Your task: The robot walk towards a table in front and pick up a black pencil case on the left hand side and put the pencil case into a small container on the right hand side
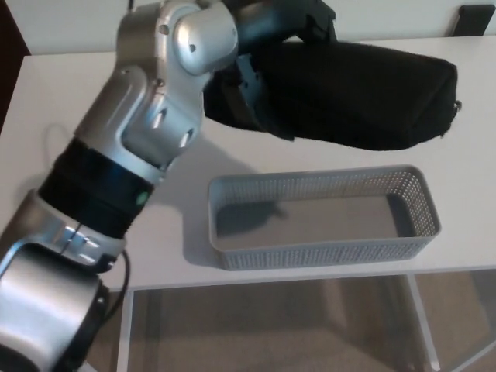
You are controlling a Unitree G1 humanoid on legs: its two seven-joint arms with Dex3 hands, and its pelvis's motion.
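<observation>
My left hand (pixel 267 74) is shut on one end of the black pencil case (pixel 364 93). It holds the case in the air, lying roughly level, above the far side of the grey perforated container (pixel 322 252). The case stretches to the right, its far end over the container's right part. My silver left arm (pixel 147 116) reaches in from the lower left across the white table (pixel 77 85). The container's inside is bare, with the arm's shadow on its left part. My right hand is out of the picture.
The container stands near the table's front edge, slightly right of middle. A dark object (pixel 474 17) shows at the back right, beyond the table. White table legs (pixel 124 329) and a beige floor lie below the front edge.
</observation>
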